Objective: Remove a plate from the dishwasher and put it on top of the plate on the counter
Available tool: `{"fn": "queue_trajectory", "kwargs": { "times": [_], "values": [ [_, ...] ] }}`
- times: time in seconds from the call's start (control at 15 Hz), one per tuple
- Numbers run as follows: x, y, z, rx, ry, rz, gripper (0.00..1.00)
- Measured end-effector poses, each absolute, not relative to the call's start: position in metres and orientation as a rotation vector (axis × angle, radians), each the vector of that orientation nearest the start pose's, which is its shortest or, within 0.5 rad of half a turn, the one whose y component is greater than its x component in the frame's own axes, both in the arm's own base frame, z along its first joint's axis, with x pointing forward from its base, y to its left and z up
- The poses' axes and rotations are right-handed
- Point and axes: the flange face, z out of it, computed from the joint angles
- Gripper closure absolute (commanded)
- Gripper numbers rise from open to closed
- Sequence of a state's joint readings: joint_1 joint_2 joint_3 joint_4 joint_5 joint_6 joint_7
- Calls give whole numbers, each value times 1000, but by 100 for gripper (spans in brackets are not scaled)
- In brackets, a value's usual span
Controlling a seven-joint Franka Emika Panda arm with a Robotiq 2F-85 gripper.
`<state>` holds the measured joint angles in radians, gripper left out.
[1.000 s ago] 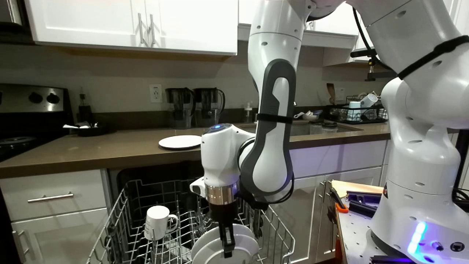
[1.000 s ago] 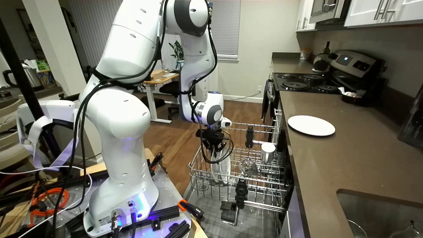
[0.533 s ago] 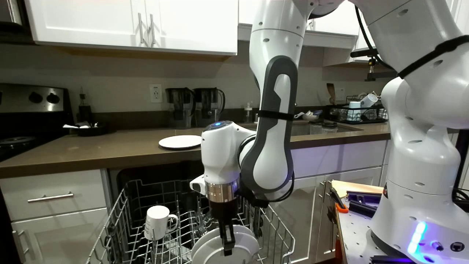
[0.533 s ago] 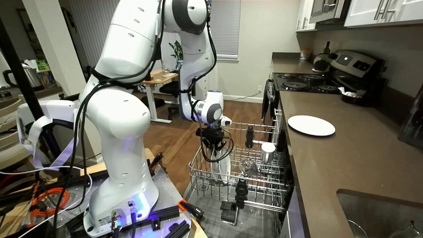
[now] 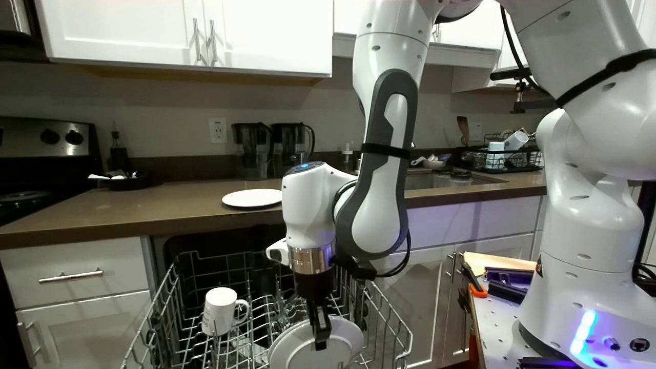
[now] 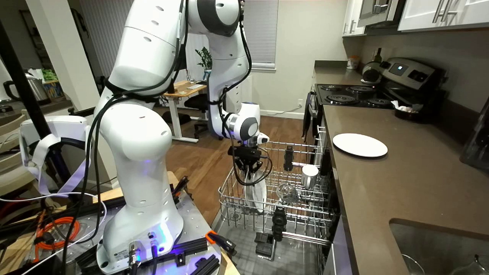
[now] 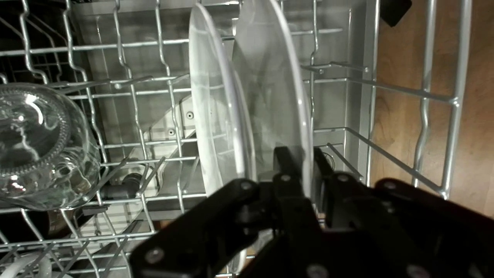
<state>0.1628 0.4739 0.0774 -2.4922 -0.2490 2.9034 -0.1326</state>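
My gripper (image 7: 303,159) reaches straight down into the pulled-out dishwasher rack (image 7: 463,46). Its two black fingers stand on either side of the rim of a white plate (image 7: 270,77) and are shut on it. This plate shows upright in an exterior view (image 5: 344,332). A second plate (image 7: 210,96) stands close beside it in the rack, left of the fingers in the wrist view and mostly hidden behind the held one in an exterior view. A flat white plate lies on the brown counter in both exterior views (image 5: 251,198) (image 6: 359,145).
A white mug (image 5: 219,311) and a clear glass (image 7: 38,146) stand in the rack, farther toward the counter. The counter edge (image 5: 205,225) is above and behind the rack. Two dark pitchers (image 5: 291,148) stand against the wall. Wire rails and tines surround the plates.
My gripper has moved slightly up, and the held plate has risen with it. It now covers more of the plate behind. The counter plate, mug and glass have not moved.
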Motion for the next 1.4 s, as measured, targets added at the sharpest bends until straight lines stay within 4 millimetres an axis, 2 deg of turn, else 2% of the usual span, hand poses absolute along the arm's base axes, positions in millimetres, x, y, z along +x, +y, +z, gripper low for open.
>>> {"fn": "queue_trajectory", "kwargs": {
  "times": [0.33, 0.67, 1.0, 1.4],
  "values": [
    [429, 123, 111, -3008, -972, 109, 91],
    [429, 125, 132, -3013, -982, 121, 91],
    [427, 128, 167, -2978, -993, 176, 91],
    [428, 131, 219, -2924, -1019, 195, 91]
  ]
}}
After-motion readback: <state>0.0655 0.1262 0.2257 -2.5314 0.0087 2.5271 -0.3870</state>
